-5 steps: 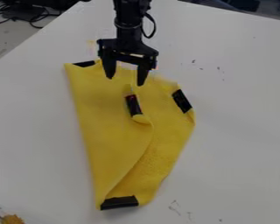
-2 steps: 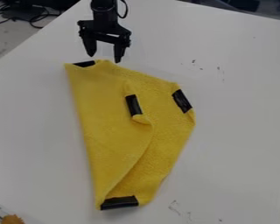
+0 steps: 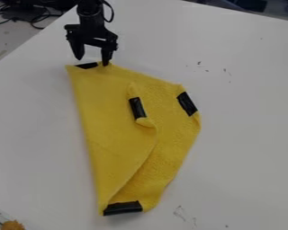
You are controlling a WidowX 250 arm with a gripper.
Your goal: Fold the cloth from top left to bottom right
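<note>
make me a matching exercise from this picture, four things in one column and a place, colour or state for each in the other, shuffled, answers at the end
Column one
1. gripper
2. cloth
3. table
4. small orange-brown thing

Column two
A. white
B. bottom left corner of the view
C. open, near the top end of the yellow fabric
D. partly folded over itself

Pairs: 1-C, 2-D, 3-A, 4-B

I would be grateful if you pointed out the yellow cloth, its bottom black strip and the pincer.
Yellow cloth [image 3: 107, 134]: camera view, its broad left part.
Bottom black strip [image 3: 123, 208]: camera view, the strip's middle.
Pincer [image 3: 92, 62]: camera view, midway between its fingertips.
</note>
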